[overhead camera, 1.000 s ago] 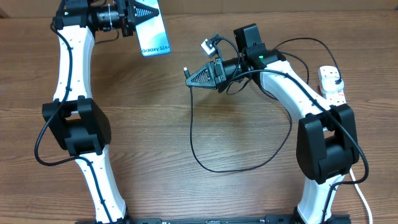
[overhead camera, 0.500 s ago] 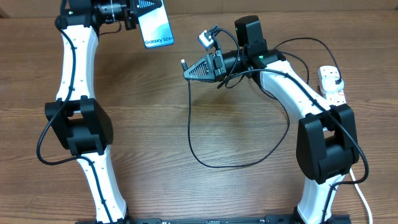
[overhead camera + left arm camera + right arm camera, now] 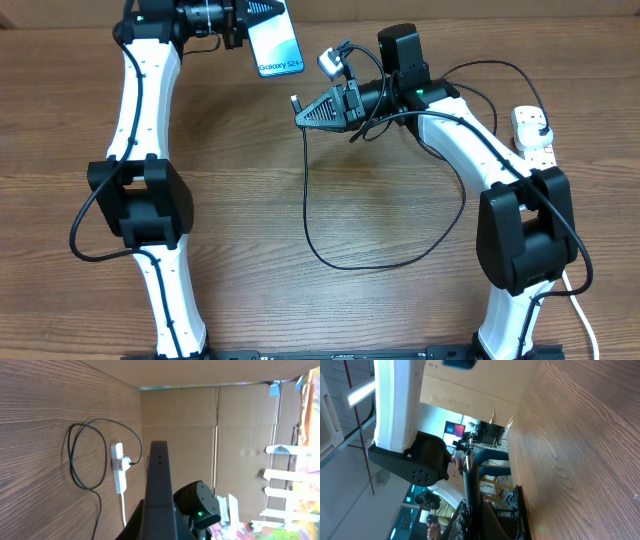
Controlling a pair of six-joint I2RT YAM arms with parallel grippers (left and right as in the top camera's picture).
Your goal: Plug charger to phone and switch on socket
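My left gripper [image 3: 262,12] is shut on the phone [image 3: 277,45], a light blue slab held above the table at the top centre, its lower end pointing toward the right arm. In the left wrist view the phone [image 3: 159,490] shows edge-on as a dark bar. My right gripper [image 3: 303,114] is shut on the charger, whose small connector tip [image 3: 294,101] sticks out just below and right of the phone, apart from it. The black cable [image 3: 306,215] loops down over the table and back up. The socket [image 3: 532,134] lies at the right edge; it also shows as the white strip [image 3: 118,466].
A thick white cord [image 3: 583,318] runs from the socket down the right side. Cardboard walls [image 3: 210,435] stand behind the table's far edge. Both arm bases sit at the table's front edge.
The left arm has carried the phone to the right, closer to the connector tip. The right gripper shifted slightly up and left early on, then held still.
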